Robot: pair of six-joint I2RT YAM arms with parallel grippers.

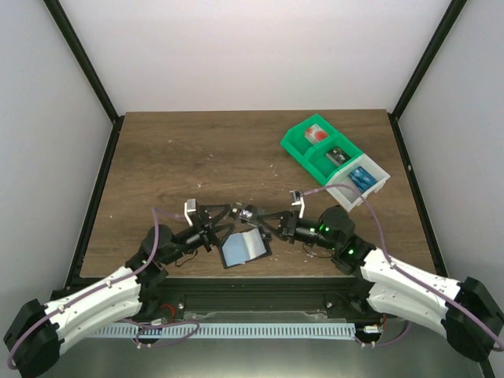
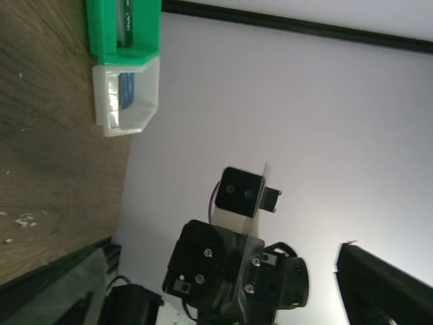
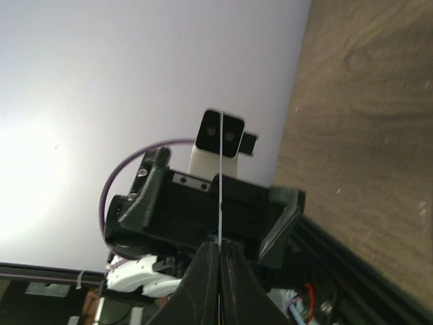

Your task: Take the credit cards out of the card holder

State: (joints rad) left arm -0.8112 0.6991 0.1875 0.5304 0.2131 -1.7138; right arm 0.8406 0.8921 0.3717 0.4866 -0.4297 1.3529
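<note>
Both arms reached in high from the near edge of the table (image 1: 197,157) and met nose to nose over its front middle, forearms nearly level and wrists turned so that each camera looked straight at the other gripper. The left gripper (image 1: 224,220) had its jaws spread wide with nothing between them. The right gripper (image 1: 250,214) was clenched on a credit card (image 3: 220,176), which the right wrist view showed only edge-on as a thin pale line. The card stuck straight out of the pinched fingertips toward the left gripper's open jaws; from above it showed as a small dark card, its longer side running toward the left gripper. The card holder (image 1: 244,248) lay open and flat on the table below and nearer than the two grippers, pale panels up, its long axis running from near-left to far-right. The green-and-white bin (image 1: 315,153) sat well apart at the far right.
</note>
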